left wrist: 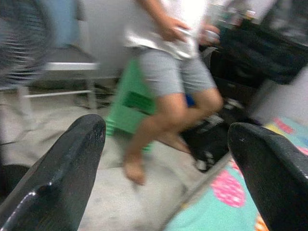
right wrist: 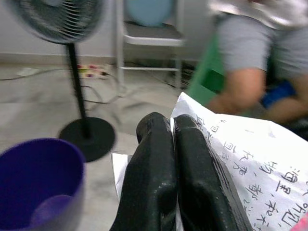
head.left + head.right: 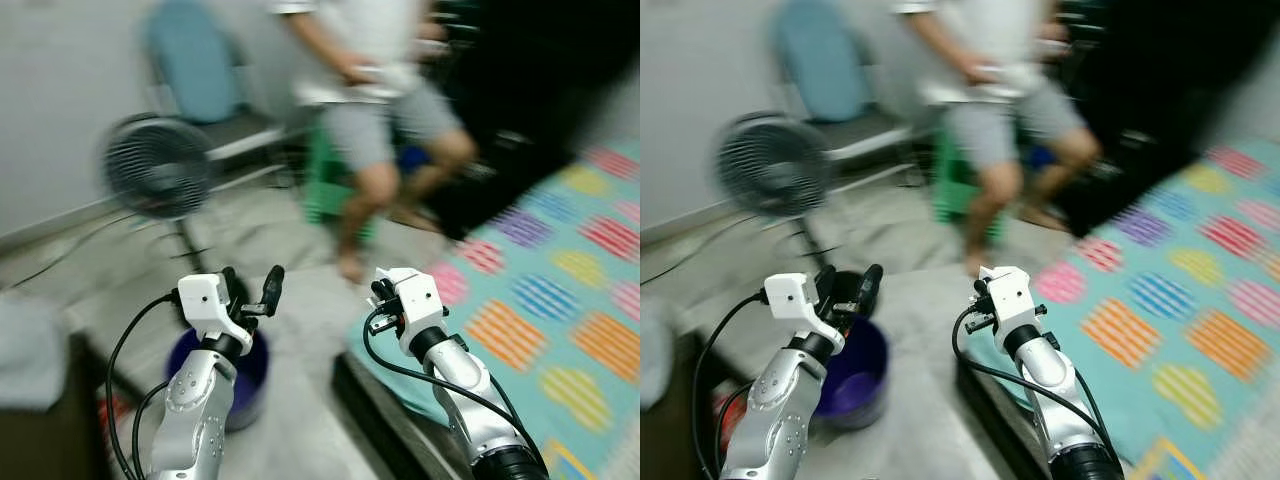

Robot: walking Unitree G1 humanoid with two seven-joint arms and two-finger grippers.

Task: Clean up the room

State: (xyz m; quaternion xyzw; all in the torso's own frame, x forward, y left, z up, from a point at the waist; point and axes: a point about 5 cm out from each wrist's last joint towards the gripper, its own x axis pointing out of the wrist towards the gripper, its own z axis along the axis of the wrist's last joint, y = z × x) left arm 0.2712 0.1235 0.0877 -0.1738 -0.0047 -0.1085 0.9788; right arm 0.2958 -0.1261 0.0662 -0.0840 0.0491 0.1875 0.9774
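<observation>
My right gripper is shut on a white sheet of paper printed with black characters; the sheet sticks out on both sides of the fingers. In the head views that gripper is raised beside the edge of the colourful mat. A purple bucket stands on the floor under my left gripper, which is open and holds nothing. The bucket looks empty in the right wrist view. The left wrist view shows my left fingers spread wide apart.
A person sits on a green stool straight ahead, feet on the floor. A standing fan is at the left, with a blue-backed chair behind it. Dark furniture stands at the back right. The views are blurred.
</observation>
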